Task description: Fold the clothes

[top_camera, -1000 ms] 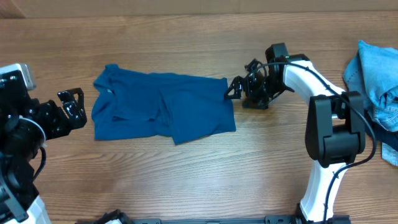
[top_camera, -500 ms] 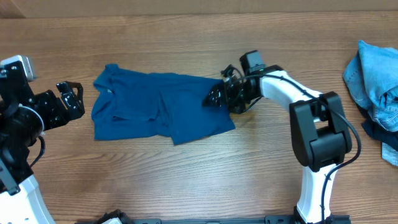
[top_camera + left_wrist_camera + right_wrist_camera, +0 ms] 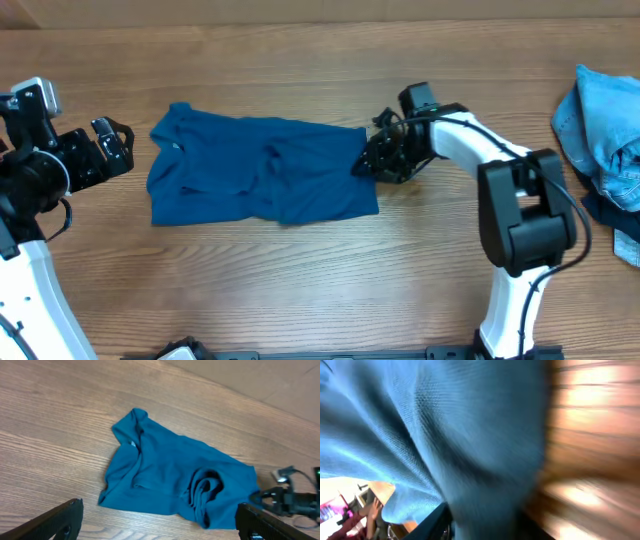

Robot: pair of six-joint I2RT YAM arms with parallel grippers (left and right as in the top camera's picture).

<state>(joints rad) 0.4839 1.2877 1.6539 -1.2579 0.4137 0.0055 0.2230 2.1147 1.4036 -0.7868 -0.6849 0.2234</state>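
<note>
Blue shirt (image 3: 250,180) fills blurred right wrist view; right claw (image 3: 366,162) hold cannot tell; left claw (image 3: 116,148) released, wide.

A wooden table (image 3: 300,290) is carrying everything, its grain running left to right across the frame. A deep-blue shirt (image 3: 250,180) is lying rumpled and partly folded left of centre, directly on the wood. At the right edge a heap of light-blue denim (image 3: 600,105) is sitting on the table, with a darker piece of cloth (image 3: 605,212) showing just below it.
</note>
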